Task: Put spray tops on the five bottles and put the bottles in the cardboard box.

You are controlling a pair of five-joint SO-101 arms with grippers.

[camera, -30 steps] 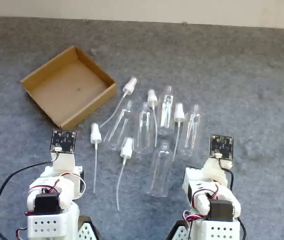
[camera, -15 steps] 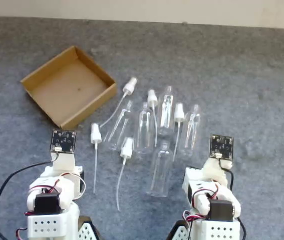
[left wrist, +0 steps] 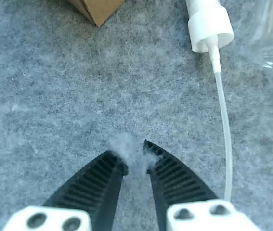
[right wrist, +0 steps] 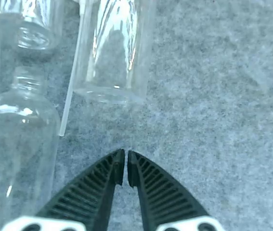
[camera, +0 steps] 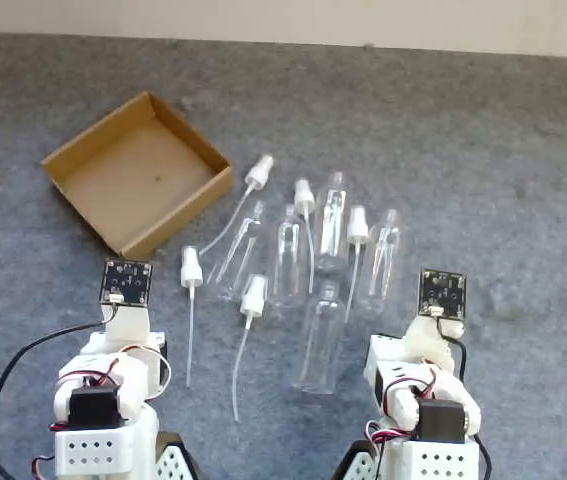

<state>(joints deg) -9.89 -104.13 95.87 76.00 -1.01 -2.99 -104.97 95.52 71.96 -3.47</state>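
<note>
Clear plastic bottles [camera: 318,345] and white long-tubed spray tops [camera: 192,268] crowd the grey felt surface [camera: 503,150] centre, narrow gaps between; the shallow brown cardboard box [camera: 178,212] sits apart, leftward

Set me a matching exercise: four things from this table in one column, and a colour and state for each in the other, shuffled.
Things:
1. box
2. spray tops
3. bottles
4. right gripper

Colour and state:
A. clear, lying flat
B. black, shut
C. brown, empty
D. white, with a long tube

Pairs: 1-C, 2-D, 3-A, 4-B
</note>
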